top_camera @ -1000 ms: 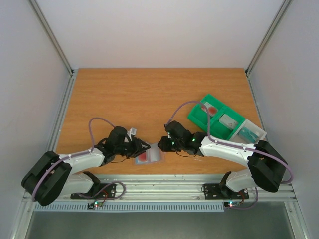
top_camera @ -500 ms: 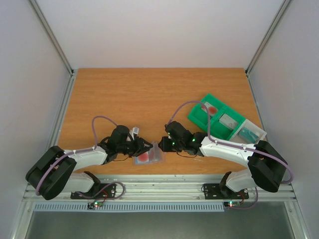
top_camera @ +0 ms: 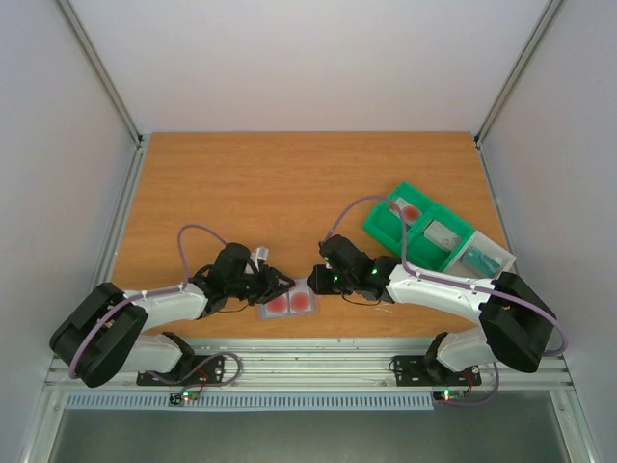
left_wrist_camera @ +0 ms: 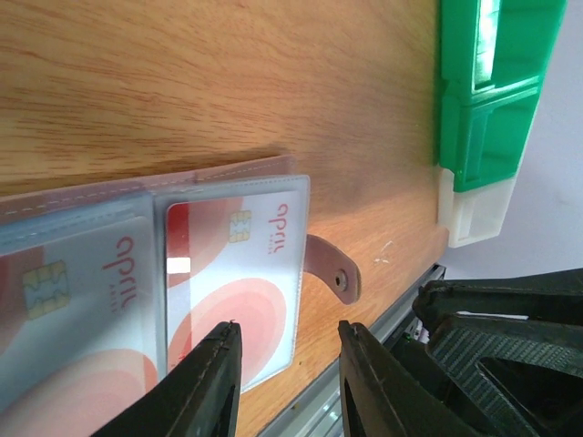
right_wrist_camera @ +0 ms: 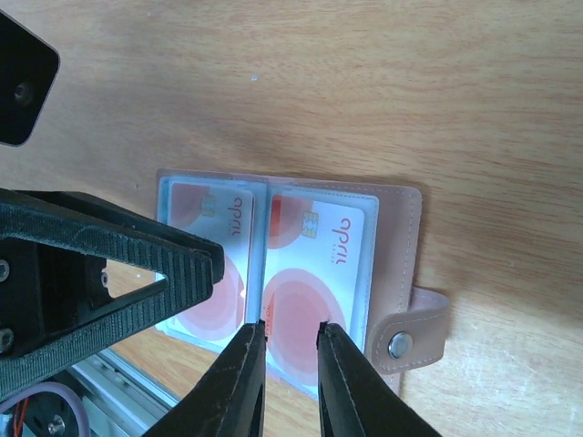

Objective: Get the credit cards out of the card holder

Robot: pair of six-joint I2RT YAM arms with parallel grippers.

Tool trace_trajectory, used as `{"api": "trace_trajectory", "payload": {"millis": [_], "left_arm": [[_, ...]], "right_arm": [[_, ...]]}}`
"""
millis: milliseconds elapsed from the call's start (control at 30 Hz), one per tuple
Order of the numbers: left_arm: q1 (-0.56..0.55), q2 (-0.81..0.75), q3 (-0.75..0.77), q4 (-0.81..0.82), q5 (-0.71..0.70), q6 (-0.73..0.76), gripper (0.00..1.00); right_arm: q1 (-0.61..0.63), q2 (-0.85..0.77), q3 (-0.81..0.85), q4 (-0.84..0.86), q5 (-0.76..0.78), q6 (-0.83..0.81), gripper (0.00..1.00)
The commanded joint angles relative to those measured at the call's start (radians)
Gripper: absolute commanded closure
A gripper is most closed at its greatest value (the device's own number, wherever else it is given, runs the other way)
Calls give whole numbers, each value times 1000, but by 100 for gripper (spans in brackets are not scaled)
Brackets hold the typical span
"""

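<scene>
Two arms at an opened card holder. The left arm lies low along the near edge of the table [top_camera: 289, 183], its forearm reaching rightward. The left gripper [top_camera: 281, 286] is tipped down over the left end of the card holder [top_camera: 289, 303]. Its jaws are moderately parted and bare wood shows in the gap, so nothing is held. The holder lies flat and open near the front edge, midway between the two bases. Its long axis runs left to right, with the right end a little farther back. The right arm stretches leftward, and the right gripper [top_camera: 310, 281] is over the holder's right end. Its jaws are only narrowly parted above the right-hand card, with nothing seen clamped. A green tray [top_camera: 436, 236] stands well apart to the right. The overhead view shows only two red blots. The right wrist view shows two credit cards [right_wrist_camera: 314, 273] in clear sleeves, their long sides parallel to the fold. It also shows a pale pinkish cover and a snap strap [right_wrist_camera: 405, 339] jutting from the outer edge. The left wrist view adds the tray beyond.
</scene>
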Motion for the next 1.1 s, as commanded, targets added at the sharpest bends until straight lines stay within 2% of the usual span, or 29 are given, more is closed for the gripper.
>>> {"api": "trace_trajectory", "payload": {"millis": [0, 233, 1067], "left_arm": [[-7, -11, 7, -12, -35, 34, 69], [-7, -3, -7, -27, -56, 48, 69], [-8, 72, -23, 17, -49, 56, 69]], "right_arm": [[8, 19, 6, 0, -16, -22, 83], [8, 103, 22, 12, -69, -19, 86], [8, 231, -14, 1, -90, -29, 91]]}}
